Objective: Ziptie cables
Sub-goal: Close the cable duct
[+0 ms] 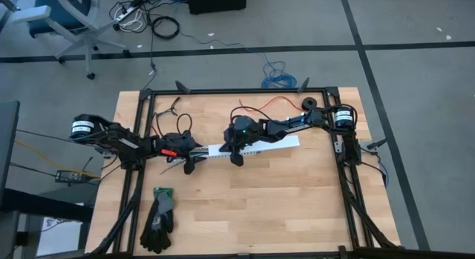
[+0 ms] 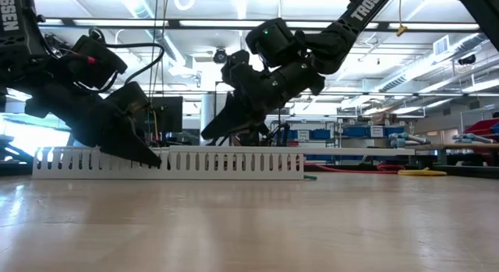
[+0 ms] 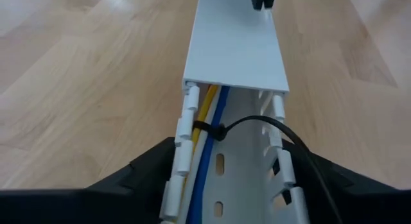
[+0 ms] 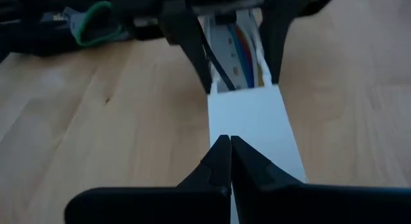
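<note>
From above, the white channel (image 1: 245,148) lies lengthwise between both arms; the left gripper (image 1: 190,156) straddles its uncovered end, jaws spread. In the left wrist view the cables (image 3: 205,131) run along inside the channel, between its fingers (image 3: 138,172). The right gripper (image 4: 225,161), closed and empty, rests over the channel's cover (image 4: 253,128).

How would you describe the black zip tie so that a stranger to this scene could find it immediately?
Find the long white slotted channel lying across the wooden table. At its uncovered end, between the left gripper's open fingers, yellow, blue and white cables run inside. The zip tie is the thin black band crossing them, unlike the coloured lengthwise wires.
</note>
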You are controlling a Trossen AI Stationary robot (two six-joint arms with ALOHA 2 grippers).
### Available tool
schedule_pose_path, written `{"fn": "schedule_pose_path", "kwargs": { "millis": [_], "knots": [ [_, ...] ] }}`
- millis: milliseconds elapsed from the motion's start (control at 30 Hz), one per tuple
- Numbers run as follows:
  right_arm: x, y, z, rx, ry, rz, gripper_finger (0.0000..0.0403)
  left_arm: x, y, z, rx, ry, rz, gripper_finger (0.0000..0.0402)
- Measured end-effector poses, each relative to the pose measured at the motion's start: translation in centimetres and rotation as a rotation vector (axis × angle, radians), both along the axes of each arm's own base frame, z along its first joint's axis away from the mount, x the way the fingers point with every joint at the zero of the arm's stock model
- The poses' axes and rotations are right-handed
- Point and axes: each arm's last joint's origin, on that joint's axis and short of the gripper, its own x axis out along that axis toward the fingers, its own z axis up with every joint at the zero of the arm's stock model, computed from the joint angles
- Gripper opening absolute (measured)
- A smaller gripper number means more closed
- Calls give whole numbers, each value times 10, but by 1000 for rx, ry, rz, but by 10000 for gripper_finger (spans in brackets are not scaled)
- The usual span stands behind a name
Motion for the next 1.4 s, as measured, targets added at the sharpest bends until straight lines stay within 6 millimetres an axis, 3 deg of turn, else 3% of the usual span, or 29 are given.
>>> {"fn": "schedule_pose_path", "kwargs": {
  "millis": [200,367,533,800,1133,1400],
  "knots": [
    [0,-3,-12,-19,61,-104,0,0,0,1,-3,-8,1,242],
    [19,-5,-28,22,26,-59,0,0,0,1,0,-10,2,244],
    [36,-2,-20,-65,-23,-7,0,0,0,1,4,-11,7,245],
    [33,-2,8,-116,-90,6,0,1,0,1,-39,-23,34,250],
    [32,-2,5,-107,-56,10,0,5,1,5,-40,-46,34,310],
    [31,-2,4,-101,-45,10,0,1,0,6,-56,-36,21,315]
  ]
}}
